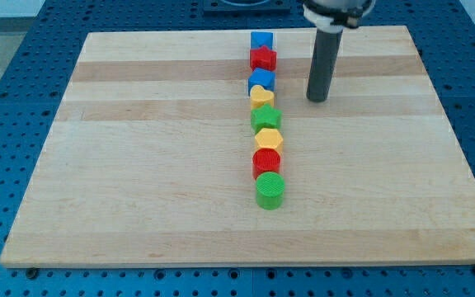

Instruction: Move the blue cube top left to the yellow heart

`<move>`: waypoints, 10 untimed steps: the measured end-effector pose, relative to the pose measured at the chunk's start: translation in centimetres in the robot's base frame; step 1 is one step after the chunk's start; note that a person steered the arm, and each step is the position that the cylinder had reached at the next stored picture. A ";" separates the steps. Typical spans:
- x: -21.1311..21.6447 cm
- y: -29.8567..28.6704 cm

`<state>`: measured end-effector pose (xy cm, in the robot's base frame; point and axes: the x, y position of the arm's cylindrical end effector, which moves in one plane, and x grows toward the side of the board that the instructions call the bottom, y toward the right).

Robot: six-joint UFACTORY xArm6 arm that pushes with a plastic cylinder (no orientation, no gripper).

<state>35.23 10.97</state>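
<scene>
Several blocks stand in one column near the board's middle. From the view's top down: a blue block (261, 40), a red star (263, 58), a blue cube (261, 81), a yellow heart (261, 96), a green star (265, 118), a yellow hexagon (268, 139), a red cylinder (266, 162) and a green cylinder (270, 190). The blue cube touches the yellow heart's top side. My tip (317, 99) rests on the board to the right of the yellow heart, a short gap away, touching no block.
The wooden board (138, 165) lies on a blue perforated table (7, 99). The rod's upper part and the arm's mount (336, 10) reach in from the view's top right.
</scene>
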 end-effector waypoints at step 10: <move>9.4 -26.0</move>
<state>44.59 -15.01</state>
